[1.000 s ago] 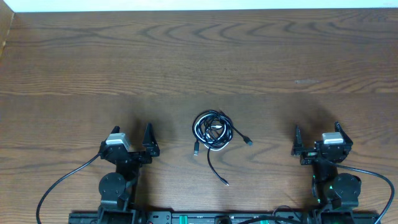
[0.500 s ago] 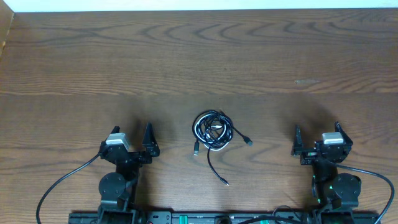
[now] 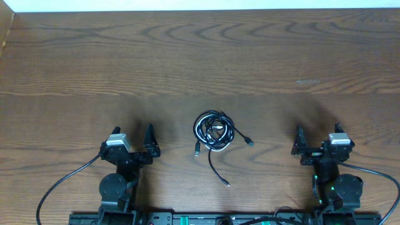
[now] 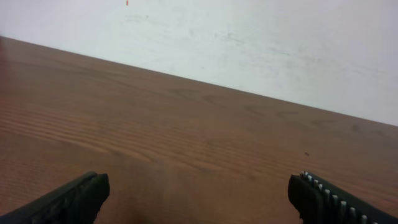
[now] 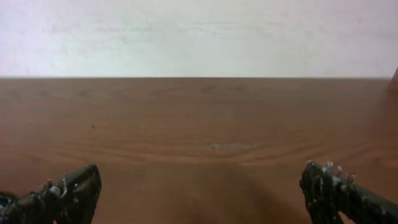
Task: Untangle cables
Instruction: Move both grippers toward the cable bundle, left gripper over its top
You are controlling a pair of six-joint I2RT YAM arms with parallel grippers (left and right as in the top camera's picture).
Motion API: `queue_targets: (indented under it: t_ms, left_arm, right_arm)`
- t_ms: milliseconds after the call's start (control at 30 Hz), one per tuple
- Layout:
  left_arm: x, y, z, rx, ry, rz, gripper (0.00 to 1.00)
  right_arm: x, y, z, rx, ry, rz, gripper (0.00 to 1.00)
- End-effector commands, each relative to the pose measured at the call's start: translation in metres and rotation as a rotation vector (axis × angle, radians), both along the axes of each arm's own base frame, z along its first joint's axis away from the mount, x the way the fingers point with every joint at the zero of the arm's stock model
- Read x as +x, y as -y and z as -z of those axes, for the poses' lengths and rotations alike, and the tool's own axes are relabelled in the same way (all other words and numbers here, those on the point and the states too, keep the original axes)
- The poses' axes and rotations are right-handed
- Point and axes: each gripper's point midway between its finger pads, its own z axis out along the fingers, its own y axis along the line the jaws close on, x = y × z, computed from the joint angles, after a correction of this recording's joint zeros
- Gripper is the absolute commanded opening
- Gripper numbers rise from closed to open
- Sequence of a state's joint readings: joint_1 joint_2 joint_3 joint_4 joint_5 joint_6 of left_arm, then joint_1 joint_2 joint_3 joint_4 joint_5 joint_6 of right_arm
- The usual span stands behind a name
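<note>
The black cable [image 3: 220,119] and the white cable [image 3: 199,131] lie wound together in one small coil on the surface [image 3: 200,62]. The coil sits between the two sets of jaws, to the right of the left jaws and to the left of the right jaws, well apart from both and about level with their tips.

The likely trouble is a pinch that catches both cables at once. Pulling then would cinch the coil tighter or drag the whole bundle. A plug end could also snag in a loop, and strands this thin, lying flat, may slip a grip.

Both left jaws and right jaws stand spread wide — empty, touching nothing, with only bare wood showing between the fingers in each wrist view.
</note>
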State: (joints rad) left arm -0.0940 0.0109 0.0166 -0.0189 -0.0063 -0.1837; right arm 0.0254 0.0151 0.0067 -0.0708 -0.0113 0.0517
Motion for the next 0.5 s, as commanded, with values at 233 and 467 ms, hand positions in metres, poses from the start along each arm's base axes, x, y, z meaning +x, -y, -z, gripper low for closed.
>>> queue_targets:
  t_ms: [233,467]
  left_arm:
    - [-0.005,0.023,-0.016,-0.012,0.020,0.136,0.98]
    - [-0.023,0.031,-0.055,-0.017,0.002,0.193,0.98]
  right_arm:
    - [-0.006,-0.043,0.004,0.211,-0.057,-0.236,0.99]
    - [-0.015,-0.069,-0.018,0.152,-0.058,-0.404,0.99]
